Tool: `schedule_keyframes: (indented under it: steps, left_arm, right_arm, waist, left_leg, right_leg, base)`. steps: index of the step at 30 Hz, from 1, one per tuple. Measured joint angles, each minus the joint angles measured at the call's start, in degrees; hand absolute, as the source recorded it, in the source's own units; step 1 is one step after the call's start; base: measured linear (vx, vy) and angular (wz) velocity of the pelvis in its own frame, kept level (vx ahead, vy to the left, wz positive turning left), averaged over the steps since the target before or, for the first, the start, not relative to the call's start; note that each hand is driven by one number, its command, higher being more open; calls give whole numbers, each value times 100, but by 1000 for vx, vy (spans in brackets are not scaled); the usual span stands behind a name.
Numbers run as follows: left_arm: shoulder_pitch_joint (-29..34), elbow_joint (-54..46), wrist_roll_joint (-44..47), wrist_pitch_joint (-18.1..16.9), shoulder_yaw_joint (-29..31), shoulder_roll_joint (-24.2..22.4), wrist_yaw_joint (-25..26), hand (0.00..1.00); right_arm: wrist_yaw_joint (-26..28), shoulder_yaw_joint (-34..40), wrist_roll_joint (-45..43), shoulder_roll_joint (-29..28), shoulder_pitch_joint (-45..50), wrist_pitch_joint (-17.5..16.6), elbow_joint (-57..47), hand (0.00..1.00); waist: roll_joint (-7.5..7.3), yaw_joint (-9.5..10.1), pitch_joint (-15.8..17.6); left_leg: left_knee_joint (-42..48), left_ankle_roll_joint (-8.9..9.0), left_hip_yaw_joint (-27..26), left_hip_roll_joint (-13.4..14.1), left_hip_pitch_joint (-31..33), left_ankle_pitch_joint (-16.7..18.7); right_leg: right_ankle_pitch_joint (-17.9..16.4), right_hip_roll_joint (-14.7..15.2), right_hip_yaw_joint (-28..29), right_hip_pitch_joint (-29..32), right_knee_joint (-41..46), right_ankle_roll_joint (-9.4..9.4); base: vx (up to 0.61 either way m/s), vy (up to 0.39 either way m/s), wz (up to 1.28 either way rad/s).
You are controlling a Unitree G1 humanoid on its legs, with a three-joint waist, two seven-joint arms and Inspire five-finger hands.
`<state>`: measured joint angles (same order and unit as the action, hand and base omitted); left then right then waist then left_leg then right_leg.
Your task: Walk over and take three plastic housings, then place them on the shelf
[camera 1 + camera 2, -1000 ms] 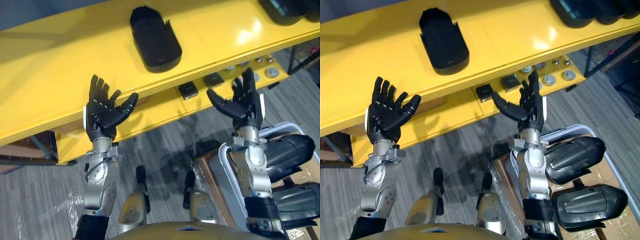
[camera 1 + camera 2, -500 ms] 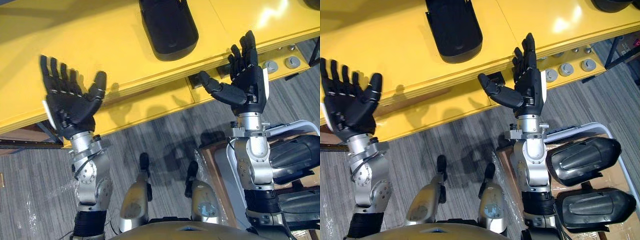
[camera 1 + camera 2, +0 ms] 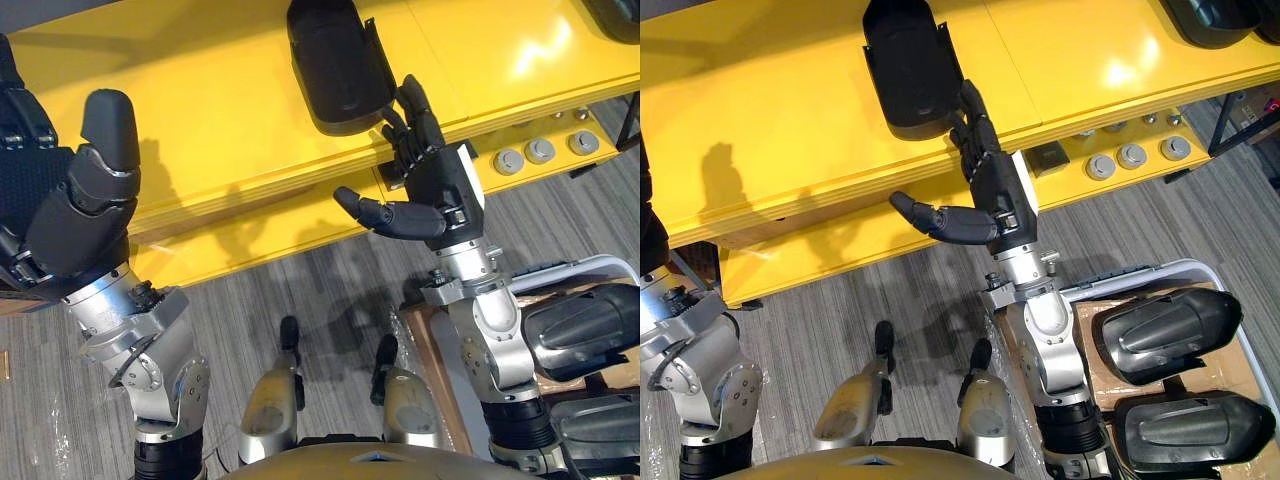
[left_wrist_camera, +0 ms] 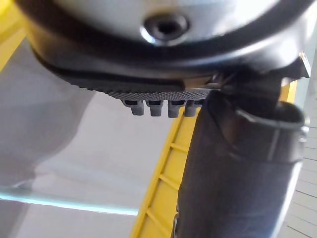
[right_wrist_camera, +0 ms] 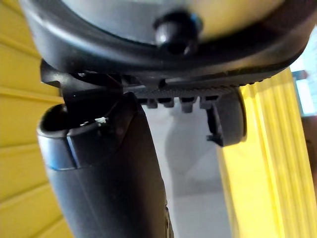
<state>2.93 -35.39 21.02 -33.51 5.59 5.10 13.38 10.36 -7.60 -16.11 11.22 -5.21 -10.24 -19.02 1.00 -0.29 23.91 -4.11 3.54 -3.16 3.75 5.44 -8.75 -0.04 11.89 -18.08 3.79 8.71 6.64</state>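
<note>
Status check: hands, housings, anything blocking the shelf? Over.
Left hand open, raised. Right hand open, fingers beside black plastic housing on yellow shelf. Two more black housings in grey bin. Nothing blocking.

1. A yellow shelf [image 3: 220, 110] is seen ahead of the right hand [image 3: 440, 185], with its top board running out to both sides of the hand.
2. A bright patch of light [image 3: 545, 50] is reflected on that board, to the right of the hand.
3. A lower yellow board [image 3: 250, 235] is set beneath the top one, to the left of the hand's thumb.
4. The floor [image 3: 300, 290] behind and below the hand is covered in grey striped carpet.
5. A pale-rimmed bin [image 3: 590, 263] is placed on the floor, behind the hand and to its right.
</note>
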Motion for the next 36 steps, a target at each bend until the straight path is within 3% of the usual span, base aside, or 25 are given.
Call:
schedule_keyframes:
  steps: [8, 22, 36]
  left_arm:
    - [425, -91, -116, 767, -21, -1, -74, 100]
    - [439, -82, -112, 896, -148, -8, 51, 100]
    - [413, -59, -86, 992, -148, -9, 24, 100]
  right_arm:
    - [-114, -345, 33, 21, -14, 148, 114, 100]
    - [-1126, -176, 465, -88, -678, 142, 968, 100]
    - [-1291, 312, 640, -90, -1487, 114, 1911, 100]
  waist:
    - [-1, 67, -114]
    - [8, 178, -147]
    - [79, 193, -186]
  left_leg:
    - [-3, -1, 73, -10, 6, 4]
    - [10, 39, 229, -23, 60, -61]
    - [162, 27, 394, -56, 211, -53]
  right_leg:
    - [1, -2, -88, -81, -76, 1]
    - [0, -5, -240, -112, -82, -1]
    - [-14, -17, -391, -125, -67, -23]
  base:
    - [12, -13, 5]
    - [1, -18, 5]
    - [-10, -23, 5]
